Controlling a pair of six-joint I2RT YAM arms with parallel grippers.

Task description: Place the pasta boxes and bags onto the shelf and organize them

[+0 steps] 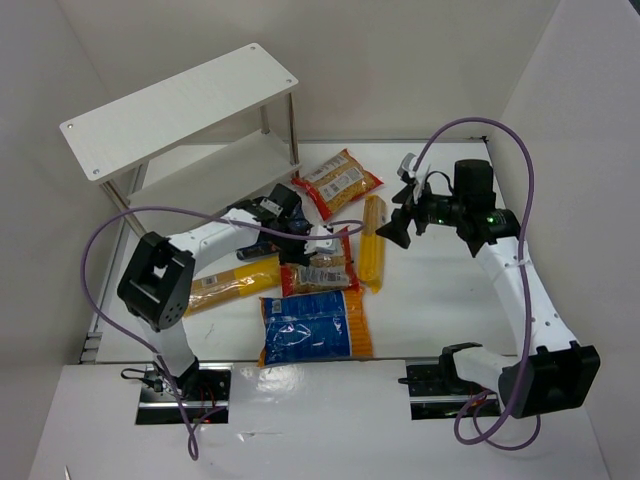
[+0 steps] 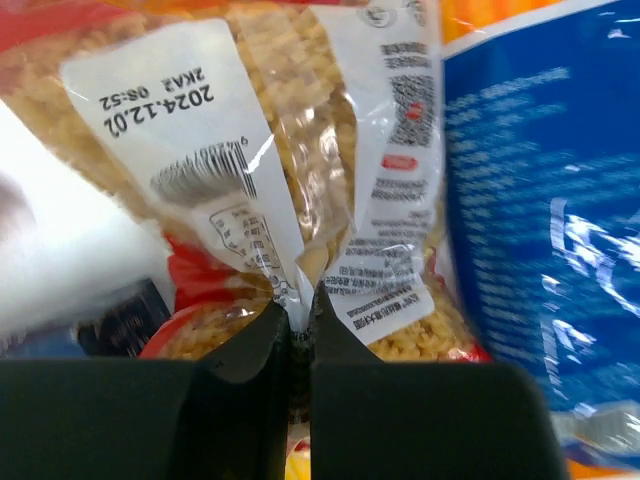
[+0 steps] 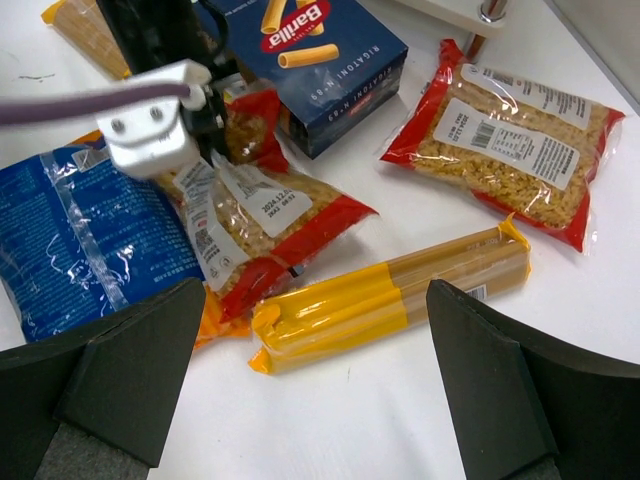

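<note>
Pickup step. Note left gripper (image 2: 298, 322) pinched shut on back seam of red-edged bag (image 2: 290, 140), mid-table against blue bag (image 1: 312, 328). Note right gripper (image 1: 400, 212) spread, empty, over yellow pack (image 1: 372, 240). Next: lift clear, carry to far shelf (image 1: 180, 110).

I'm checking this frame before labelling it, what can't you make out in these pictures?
- Dark blue box: top view, left arm mostly covers it; right wrist view, top edge crops it.
- Shelf lower board: top view, mostly under the upper board.
- Red-edged bag small print: left wrist view, blurred; left hand pinches its seam.
</note>
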